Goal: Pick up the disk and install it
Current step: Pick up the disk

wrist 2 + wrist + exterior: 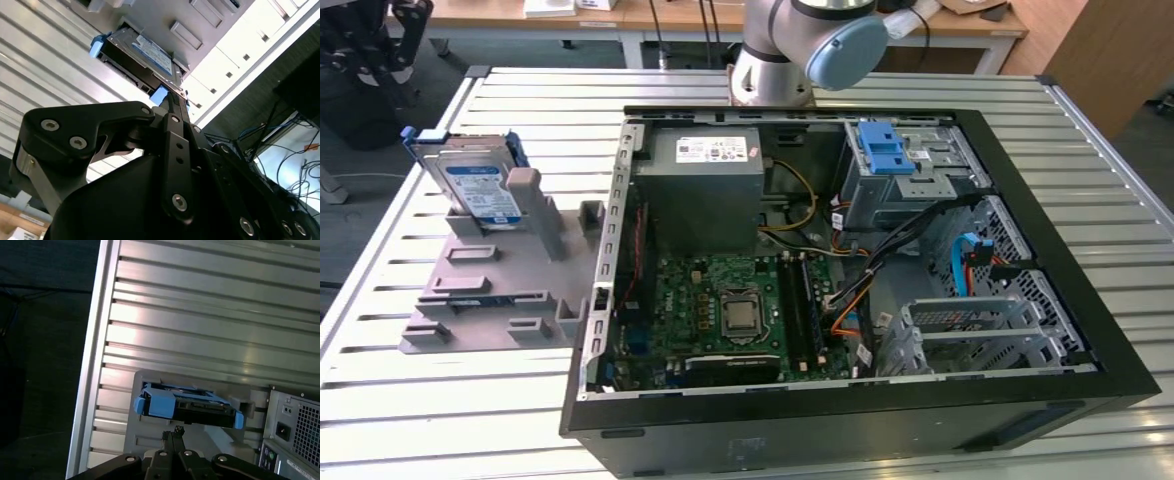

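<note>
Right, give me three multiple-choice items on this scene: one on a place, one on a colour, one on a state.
1. Where is the disk?
A. inside the case
B. in a grey stand at the exterior view's left of the case
C. on the floor

2. What colour is the disk's bracket?
A. red
B. blue
C. yellow

3. The case is:
A. open, with the board showing
B. closed
C. under a cloth

Answers:
1 B, the disk stands on edge in the stand beside the case.
2 B, blue plastic frames the disk in both wrist views.
3 A, the board lies bare to the exterior view.
</note>
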